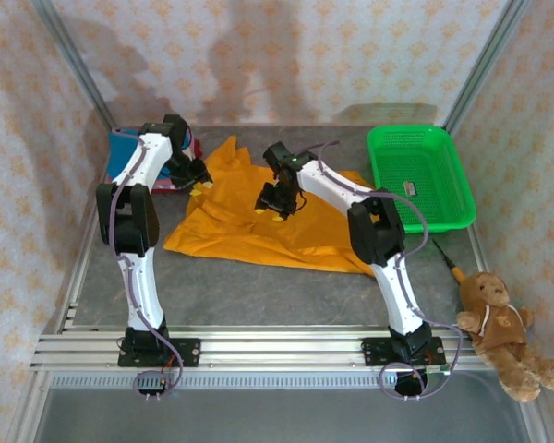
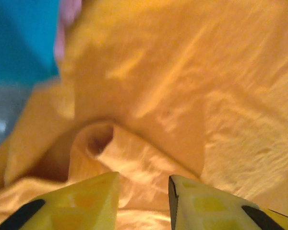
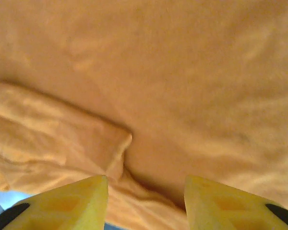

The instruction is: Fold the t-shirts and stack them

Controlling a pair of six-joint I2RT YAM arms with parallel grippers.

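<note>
orange t-shirt [image 1: 249,235] lies under left gripper [image 1: 200,189] and right gripper [image 1: 275,213], both spread; green basket [image 1: 379,168] holds one small item [image 1: 411,187].

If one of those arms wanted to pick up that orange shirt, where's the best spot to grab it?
Probably the raised rolled fold on the orange shirt, beside the blue shirt, pinched from above; the rest is rumpled too, offering more folds to pinch along the front.

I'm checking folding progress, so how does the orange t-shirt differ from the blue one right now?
The orange t-shirt lies spread and rumpled in the middle; the blue t-shirt sits in the far-left corner. The left end effector and right end effector hang open over the orange, not the blue. The orange shows nearly whole; the blue is mostly hidden by the left arm. Both are plain cloth.
</note>
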